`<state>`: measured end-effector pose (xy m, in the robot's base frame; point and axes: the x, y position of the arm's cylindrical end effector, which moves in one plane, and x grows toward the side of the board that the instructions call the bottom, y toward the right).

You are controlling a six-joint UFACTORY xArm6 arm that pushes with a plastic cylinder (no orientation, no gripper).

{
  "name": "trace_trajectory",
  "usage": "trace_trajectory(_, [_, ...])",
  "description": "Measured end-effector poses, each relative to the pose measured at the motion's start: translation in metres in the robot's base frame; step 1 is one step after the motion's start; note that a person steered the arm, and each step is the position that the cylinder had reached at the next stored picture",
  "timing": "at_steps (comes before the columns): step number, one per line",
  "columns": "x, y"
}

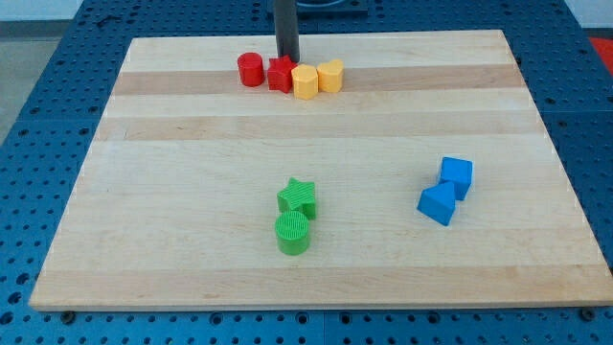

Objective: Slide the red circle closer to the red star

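Observation:
The red circle (pixel 250 69) stands near the view's top edge of the wooden board (pixel 192 192), just left of the red star (pixel 280 75), with a small gap between them. My tip (pixel 287 59) is at the lower end of the dark rod, directly behind the red star at its top edge, to the right of the red circle. A yellow block (pixel 305 82) touches the red star on its right.
A second yellow block (pixel 330 75) sits right of the first. A green star (pixel 298 196) and a green circle (pixel 292 233) lie near the view's bottom middle. Two blue blocks (pixel 456 175) (pixel 438 203) lie at the right.

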<state>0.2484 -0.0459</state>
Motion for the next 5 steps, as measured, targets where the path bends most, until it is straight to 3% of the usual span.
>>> trace_trajectory(2, [-0.032, -0.015])
trace_trajectory(5, [-0.021, -0.085])
